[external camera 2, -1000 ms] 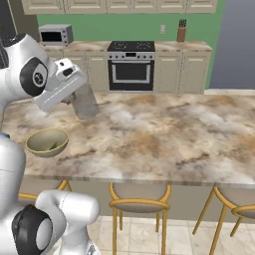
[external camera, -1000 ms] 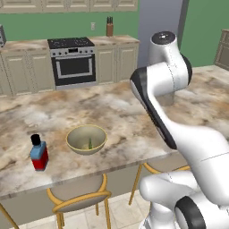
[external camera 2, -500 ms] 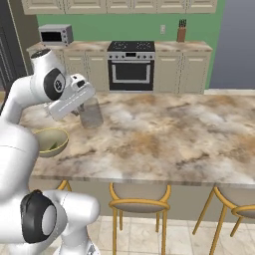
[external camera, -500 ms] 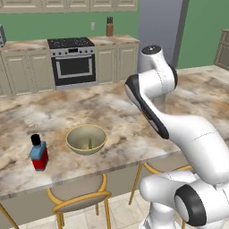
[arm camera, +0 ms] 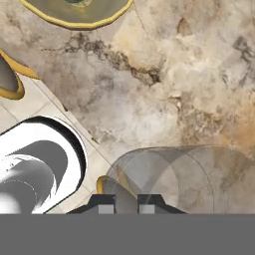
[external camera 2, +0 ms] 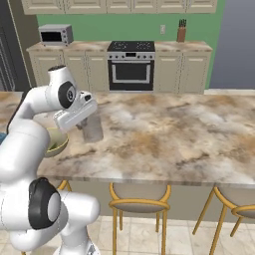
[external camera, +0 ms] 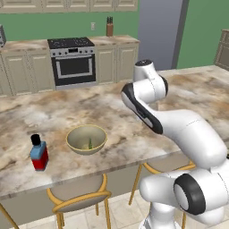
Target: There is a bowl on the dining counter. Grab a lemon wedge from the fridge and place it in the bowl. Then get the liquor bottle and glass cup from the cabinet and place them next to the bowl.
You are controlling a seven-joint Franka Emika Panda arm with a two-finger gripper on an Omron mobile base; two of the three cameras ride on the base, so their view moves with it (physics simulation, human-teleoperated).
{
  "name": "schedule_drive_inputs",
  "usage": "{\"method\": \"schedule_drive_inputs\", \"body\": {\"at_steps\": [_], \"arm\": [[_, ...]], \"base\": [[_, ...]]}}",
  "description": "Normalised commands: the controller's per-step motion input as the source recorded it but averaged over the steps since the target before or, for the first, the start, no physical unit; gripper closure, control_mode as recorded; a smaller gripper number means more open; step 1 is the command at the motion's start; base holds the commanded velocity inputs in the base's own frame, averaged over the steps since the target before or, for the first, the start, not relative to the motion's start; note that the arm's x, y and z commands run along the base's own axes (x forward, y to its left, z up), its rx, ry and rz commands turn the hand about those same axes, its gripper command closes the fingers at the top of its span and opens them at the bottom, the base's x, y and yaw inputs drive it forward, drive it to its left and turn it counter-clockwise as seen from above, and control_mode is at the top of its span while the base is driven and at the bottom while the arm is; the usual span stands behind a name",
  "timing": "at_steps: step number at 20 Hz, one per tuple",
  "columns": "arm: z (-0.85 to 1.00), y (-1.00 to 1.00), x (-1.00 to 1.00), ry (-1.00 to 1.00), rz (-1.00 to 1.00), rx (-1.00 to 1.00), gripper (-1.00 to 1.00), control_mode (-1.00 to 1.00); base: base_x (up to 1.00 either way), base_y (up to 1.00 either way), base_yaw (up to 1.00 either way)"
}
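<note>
On the dining counter (external camera 2: 169, 134) my gripper (external camera 2: 89, 118) is shut on the rim of the glass cup (external camera 2: 93, 129), a clear tumbler hanging upright just over the stone. Right beside the cup, to its left, the olive-tan bowl (external camera 2: 56, 143) is partly hidden by my arm. From the other side, the bowl (external camera: 87, 139) holds the small yellow-green lemon wedge (external camera: 89, 143), and the liquor bottle (external camera: 39, 153) stands to its left. In the hand view the glass cup (arm camera: 189, 174) lies at my gripper (arm camera: 124, 205), with the bowl (arm camera: 74, 12) at the top edge.
Yellow-framed stools (external camera 2: 139, 204) stand along the counter's near edge, one stool (external camera: 78, 201) below the bowl. A stove (external camera 2: 131, 64), microwave (external camera 2: 55, 35) and knife block (external camera 2: 182, 32) line the back wall. The counter stretches bare to the right of the cup.
My hand has come down with the glass cup, from well above the counter to just over it beside the bowl. The bowl and bottle have stayed put.
</note>
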Motion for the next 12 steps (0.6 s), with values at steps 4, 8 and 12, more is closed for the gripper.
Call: {"method": "schedule_drive_inputs", "body": {"at_steps": [4,8,12], "arm": [[-0.56,0.11,0.12,0.07,0.14,-0.01,1.0,-1.0],[-0.53,0.11,0.11,0.03,0.14,-0.02,1.0,-1.0],[-0.5,0.11,0.09,0.02,0.14,-0.01,1.0,-1.0]], "base": [[0.0,0.0,0.0],[0.0,0.0,0.0],[0.0,0.0,0.0]]}}
